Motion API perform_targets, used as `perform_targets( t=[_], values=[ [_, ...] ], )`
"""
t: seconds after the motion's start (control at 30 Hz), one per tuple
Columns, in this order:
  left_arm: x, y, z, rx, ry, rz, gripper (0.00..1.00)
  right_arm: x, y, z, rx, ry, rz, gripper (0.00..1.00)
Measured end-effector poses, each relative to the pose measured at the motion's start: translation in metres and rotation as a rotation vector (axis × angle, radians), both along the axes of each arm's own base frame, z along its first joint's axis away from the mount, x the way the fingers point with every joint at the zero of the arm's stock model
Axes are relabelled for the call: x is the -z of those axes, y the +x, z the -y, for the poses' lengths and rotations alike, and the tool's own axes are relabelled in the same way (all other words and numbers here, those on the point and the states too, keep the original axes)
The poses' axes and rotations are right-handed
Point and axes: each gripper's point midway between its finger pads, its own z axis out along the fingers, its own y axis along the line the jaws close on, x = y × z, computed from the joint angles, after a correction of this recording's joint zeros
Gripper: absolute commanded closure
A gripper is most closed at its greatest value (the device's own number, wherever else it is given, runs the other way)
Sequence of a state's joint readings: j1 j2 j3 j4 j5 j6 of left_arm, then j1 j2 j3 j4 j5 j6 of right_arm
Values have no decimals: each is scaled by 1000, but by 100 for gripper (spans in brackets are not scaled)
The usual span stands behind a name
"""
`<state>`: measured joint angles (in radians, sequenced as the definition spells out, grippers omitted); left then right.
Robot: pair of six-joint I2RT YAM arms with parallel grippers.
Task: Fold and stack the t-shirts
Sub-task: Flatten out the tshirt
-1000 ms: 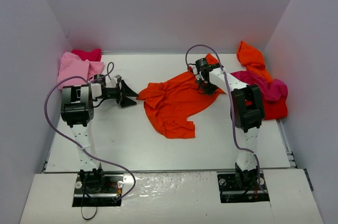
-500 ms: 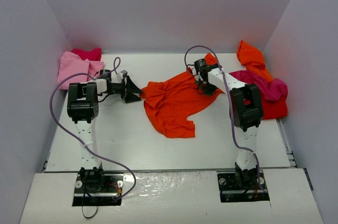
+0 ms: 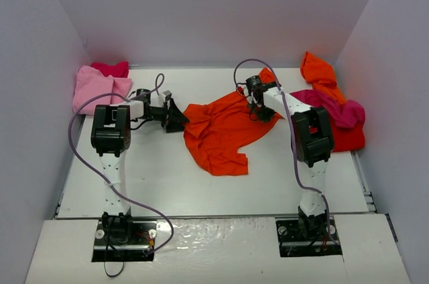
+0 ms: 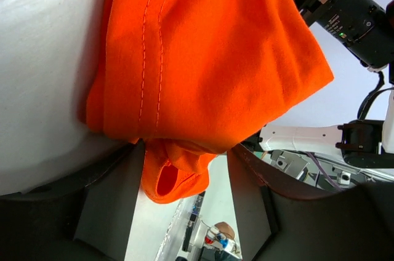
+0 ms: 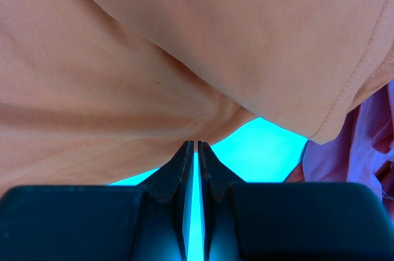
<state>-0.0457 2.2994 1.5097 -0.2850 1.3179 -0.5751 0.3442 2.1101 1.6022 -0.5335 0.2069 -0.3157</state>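
Note:
An orange t-shirt (image 3: 224, 130) lies crumpled and spread in the middle of the table. My left gripper (image 3: 177, 118) is open at the shirt's left edge. In the left wrist view its fingers (image 4: 111, 205) straddle a folded corner of the orange cloth (image 4: 178, 175). My right gripper (image 3: 258, 106) is at the shirt's upper right part. In the right wrist view it (image 5: 196, 144) is shut, pinching a pucker of the orange cloth (image 5: 184, 58).
A pink shirt (image 3: 97, 86) and a dark pink one (image 3: 110, 68) lie at the back left. Another orange shirt (image 3: 318, 73), a magenta one (image 3: 335, 110) and a red one (image 3: 348, 138) are heaped at the right wall. Walls close in three sides.
My left gripper has moved right across the table until its open fingers reach the orange shirt's left edge. The right gripper has stayed in place on the shirt.

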Motion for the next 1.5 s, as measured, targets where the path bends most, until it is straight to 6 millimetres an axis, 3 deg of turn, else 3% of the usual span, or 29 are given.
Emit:
perform_targets(
  t=[0.17, 0.3, 0.47, 0.57, 1.03, 1.33, 1.5],
  values=[
    [3, -3, -7, -14, 36, -8, 52, 2, -2, 0, -4, -6, -5, 95],
    [6, -2, -28, -61, 93, -34, 52, 2, -1, 0, -4, -10, -2, 96],
    [6, 18, -55, -114, 113, -45, 52, 6, -3, -2, -12, -29, -6, 96],
    [6, 24, -61, -120, 119, -33, 52, 7, -4, -7, -23, -35, -8, 96],
    [7, 9, -47, -58, 166, -41, 53, 6, -5, -11, -35, -46, -4, 96],
    [8, 6, -9, 58, 217, -1, 57, 6, -5, -12, -43, -53, -3, 96],
    [11, 4, -1, 87, 233, 2, 60, 6, -6, -14, -48, -57, -2, 96]
  ],
)
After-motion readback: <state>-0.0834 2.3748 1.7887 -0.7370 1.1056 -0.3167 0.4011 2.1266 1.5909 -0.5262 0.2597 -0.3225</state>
